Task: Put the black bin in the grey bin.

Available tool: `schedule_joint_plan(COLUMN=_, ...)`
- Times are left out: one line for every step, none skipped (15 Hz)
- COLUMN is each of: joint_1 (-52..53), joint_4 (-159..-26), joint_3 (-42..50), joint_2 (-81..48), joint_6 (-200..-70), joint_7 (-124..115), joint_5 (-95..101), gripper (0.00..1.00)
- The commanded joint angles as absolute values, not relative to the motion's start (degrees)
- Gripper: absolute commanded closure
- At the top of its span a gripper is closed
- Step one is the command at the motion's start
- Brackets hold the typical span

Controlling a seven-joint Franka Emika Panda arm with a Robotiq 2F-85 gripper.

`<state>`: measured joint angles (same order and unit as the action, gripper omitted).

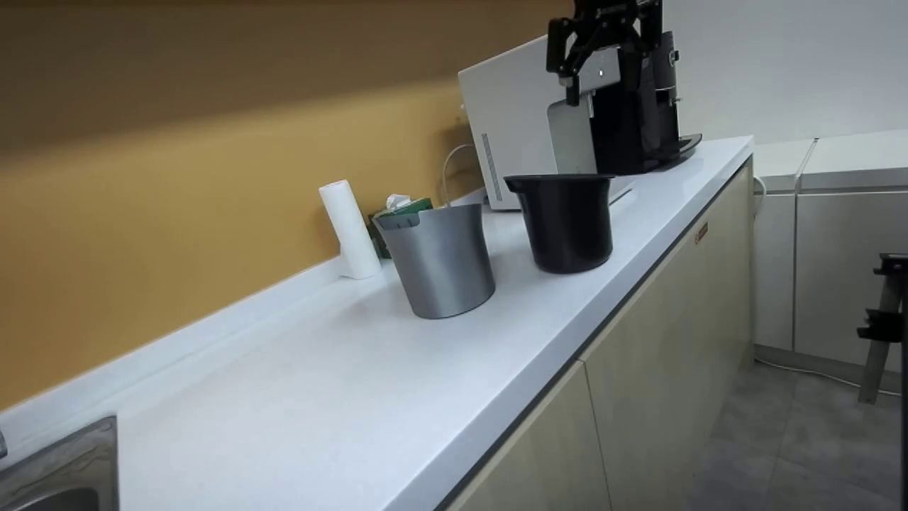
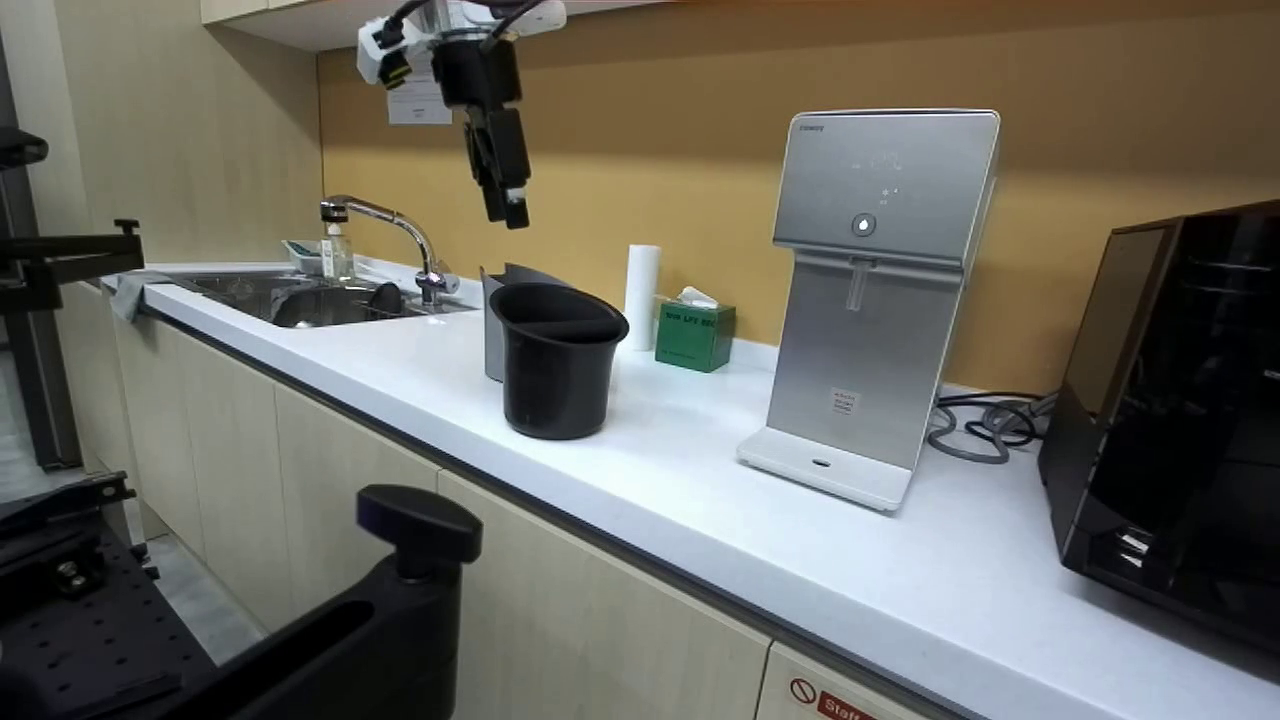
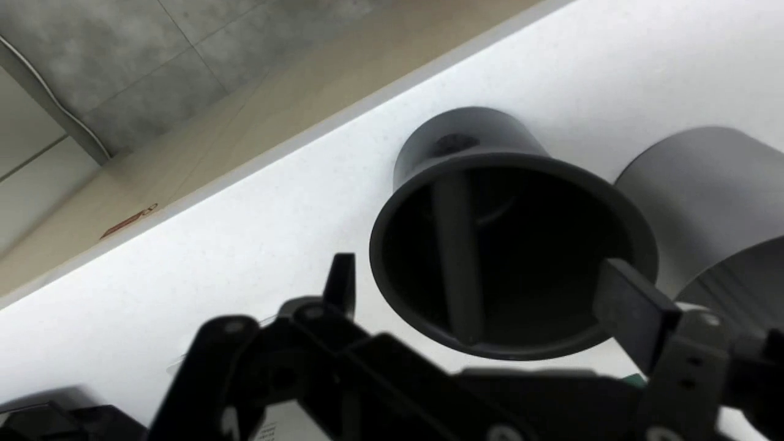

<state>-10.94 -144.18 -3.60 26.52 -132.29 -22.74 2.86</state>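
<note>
The black bin (image 1: 567,227) stands upright on the white counter. It also shows in an exterior view (image 2: 558,390) and in the wrist view (image 3: 508,263), where I look into its opening and see a divider bar across it. The grey bin (image 1: 443,266) stands upright close beside it. It is partly hidden behind the black bin in an exterior view (image 2: 493,335) and cut by the right edge of the wrist view (image 3: 704,190). My gripper (image 1: 601,89) is open and empty in the air above the black bin. Its fingers (image 3: 478,275) are spread wide, apart from the bin.
A grey-white water dispenser (image 2: 860,320) stands near the bins. A paper roll (image 1: 351,231) and green tissue box (image 2: 695,335) stand by the wall. A sink (image 2: 300,300) is at one end, a black machine (image 2: 1180,430) at another. The counter edge (image 1: 553,348) runs along the front.
</note>
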Motion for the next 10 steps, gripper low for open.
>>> schedule_joint_plan(joint_1=-13.29, joint_4=-137.88, joint_3=-6.46, joint_2=18.43, joint_6=-133.87, joint_7=-31.91, joint_5=7.73, gripper=0.00)
schedule_joint_plan(joint_1=-13.51, joint_4=-136.69, joint_3=-6.73, joint_2=16.79, joint_6=-133.80, joint_7=-33.60, joint_5=9.12, gripper=0.00)
schedule_joint_plan(joint_1=-13.45, joint_4=-135.35, joint_3=-6.79, joint_2=15.00, joint_6=-133.36, joint_7=-35.12, joint_5=10.33, gripper=0.00)
schedule_joint_plan(joint_1=-13.18, joint_4=-134.16, joint_3=-6.61, joint_2=13.40, joint_6=-132.82, joint_7=-36.20, joint_5=11.20, gripper=0.00)
schedule_joint_plan(joint_1=-12.63, joint_4=-133.08, joint_3=-6.16, joint_2=11.84, joint_6=-132.49, joint_7=-36.67, joint_5=11.81, gripper=0.00)
schedule_joint_plan(joint_1=-12.17, joint_4=-132.00, joint_3=-5.77, joint_2=10.45, joint_6=-132.05, joint_7=-37.22, joint_5=12.28, gripper=0.00)
schedule_joint_plan(joint_1=-11.58, joint_4=-131.01, joint_3=-5.25, joint_2=9.00, joint_6=-131.62, joint_7=-36.95, joint_5=12.25, gripper=0.00)
schedule_joint_plan(joint_1=-10.98, joint_4=-130.22, joint_3=-4.71, joint_2=7.76, joint_6=-131.32, joint_7=-35.93, joint_5=11.91, gripper=0.00)
schedule_joint_plan(joint_1=-10.46, joint_4=-129.49, joint_3=-4.22, joint_2=6.64, joint_6=-131.10, joint_7=-35.33, joint_5=11.67, gripper=0.00)
schedule_joint_plan(joint_1=-9.86, joint_4=-128.80, joint_3=-3.61, joint_2=5.55, joint_6=-130.91, joint_7=-34.31, joint_5=11.05, gripper=0.00)
